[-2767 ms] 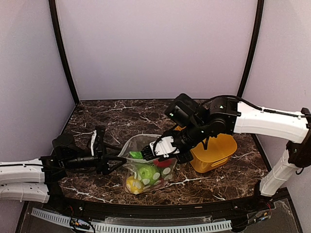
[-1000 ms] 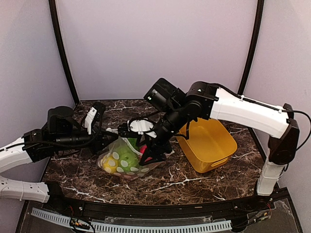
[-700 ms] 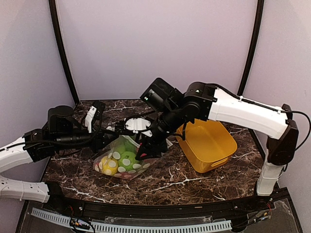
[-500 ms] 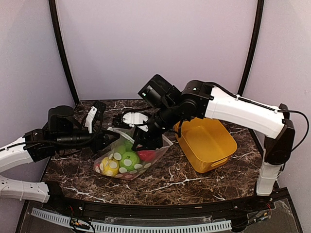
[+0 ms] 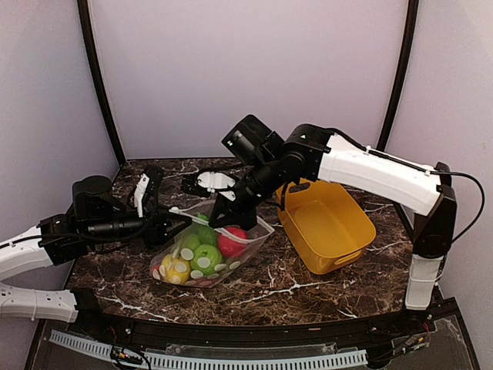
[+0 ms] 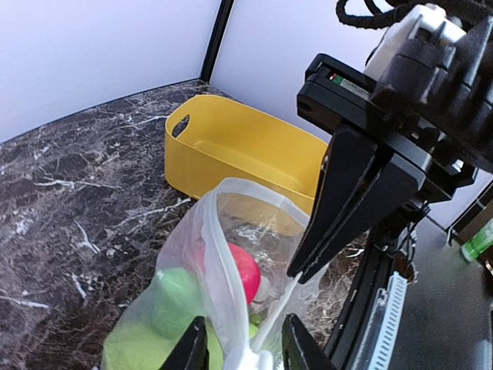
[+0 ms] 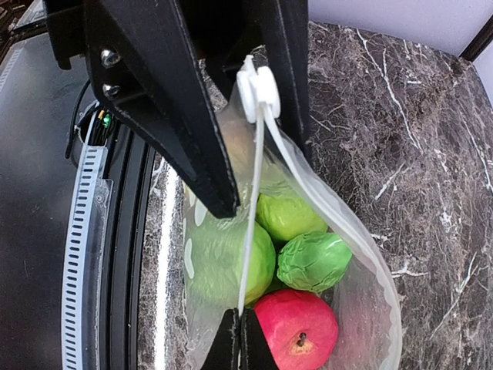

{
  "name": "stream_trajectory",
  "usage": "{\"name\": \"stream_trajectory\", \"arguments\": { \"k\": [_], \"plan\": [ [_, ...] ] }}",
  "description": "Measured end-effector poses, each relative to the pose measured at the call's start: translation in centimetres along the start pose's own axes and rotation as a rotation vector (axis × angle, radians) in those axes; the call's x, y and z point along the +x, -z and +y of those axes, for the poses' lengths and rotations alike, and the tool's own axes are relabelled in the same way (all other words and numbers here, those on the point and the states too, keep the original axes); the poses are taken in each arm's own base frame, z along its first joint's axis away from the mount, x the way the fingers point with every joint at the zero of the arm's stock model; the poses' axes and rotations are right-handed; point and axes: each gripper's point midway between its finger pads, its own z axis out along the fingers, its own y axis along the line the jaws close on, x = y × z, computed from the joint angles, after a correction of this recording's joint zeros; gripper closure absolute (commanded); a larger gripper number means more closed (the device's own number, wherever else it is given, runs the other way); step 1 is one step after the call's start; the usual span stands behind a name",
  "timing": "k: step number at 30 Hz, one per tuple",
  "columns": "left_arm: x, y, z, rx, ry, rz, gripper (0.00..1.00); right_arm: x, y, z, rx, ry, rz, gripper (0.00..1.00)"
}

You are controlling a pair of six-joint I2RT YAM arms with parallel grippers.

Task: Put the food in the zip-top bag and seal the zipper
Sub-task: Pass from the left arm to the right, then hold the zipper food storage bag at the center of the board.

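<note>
The clear dotted zip-top bag hangs between my two grippers with its mouth open. Inside lie the food pieces: a yellow lemon, a green apple, a red fruit and a leafy green piece. My left gripper is partly open around the white end of the zipper. My right gripper is shut on the zipper strip further along, above the red fruit. Its black fingers show in the left wrist view.
An empty yellow basket stands right of the bag on the dark marble table; it also shows in the left wrist view. Purple walls close the back and both sides.
The right gripper has moved up and back with the zipper strip pinched. The bag has swung left and hangs a little higher, with the food settled at its lower end.
</note>
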Motion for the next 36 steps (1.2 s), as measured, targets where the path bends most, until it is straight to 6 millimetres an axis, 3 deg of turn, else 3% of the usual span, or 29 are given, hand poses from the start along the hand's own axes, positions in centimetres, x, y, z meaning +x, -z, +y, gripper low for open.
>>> {"name": "stream_trajectory", "arguments": {
  "k": [7,13,21,28,33,36],
  "plan": [
    [1.4,0.9,-0.1,0.029,-0.025,-0.044,0.67,0.3,0.0,0.0,-0.005,0.024,0.004,1.00],
    [1.8,1.4,0.0,0.037,-0.041,-0.077,0.79,0.6,0.2,0.1,-0.004,0.033,0.008,1.00],
    [0.9,1.9,-0.2,0.040,-0.061,-0.121,0.98,0.6,0.2,0.1,-0.004,0.033,0.008,1.00],
    [0.9,1.9,-0.2,0.042,-0.064,-0.121,0.99,0.6,0.2,0.0,-0.003,0.036,0.008,1.00],
    [1.0,1.6,-0.3,0.046,-0.064,-0.113,0.99,0.7,0.3,0.1,-0.004,0.042,0.011,0.70],
    [1.1,1.4,-0.4,0.051,-0.062,-0.101,0.99,-0.2,0.9,0.3,-0.015,0.061,-0.013,0.63]
  ]
}}
